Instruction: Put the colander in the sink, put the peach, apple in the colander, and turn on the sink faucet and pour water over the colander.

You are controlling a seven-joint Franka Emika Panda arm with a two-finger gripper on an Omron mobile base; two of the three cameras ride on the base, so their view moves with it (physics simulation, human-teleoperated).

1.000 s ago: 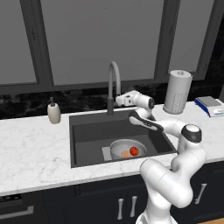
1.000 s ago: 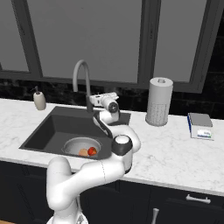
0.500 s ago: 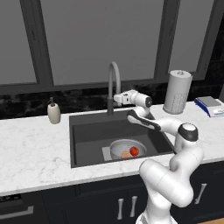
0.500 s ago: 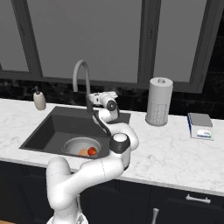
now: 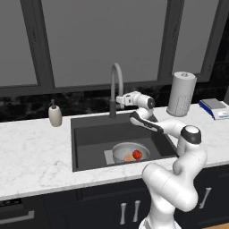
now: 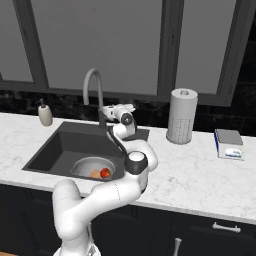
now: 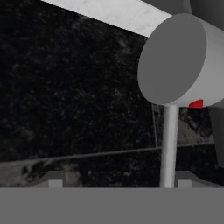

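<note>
Colander with both fruits sitting in the sink

Colander (image 5: 127, 151), a round pale grey-white perforated bowl, is resting low-centre in the dark grey rectangular sink (image 5: 89, 134), holding the pale orange peach (image 5: 129, 158) touching the red apple (image 5: 137, 154). At mid-frame, the tool (image 5: 120, 101) is hovering beside the tall grey gooseneck faucet (image 5: 115, 82); whether its jaws are parted, I cannot tell.

The sink (image 5: 89, 134), a dark grey rectangular basin, is sunk into the pale marbled table. On its floor stands the colander (image 5: 127, 152), a round pale perforated bowl, upright. Inside it lie the pale orange peach (image 5: 129, 158) and the red apple (image 5: 137, 154), touching side by side. The tall grey gooseneck faucet (image 5: 115, 82) arches behind the basin.
</note>
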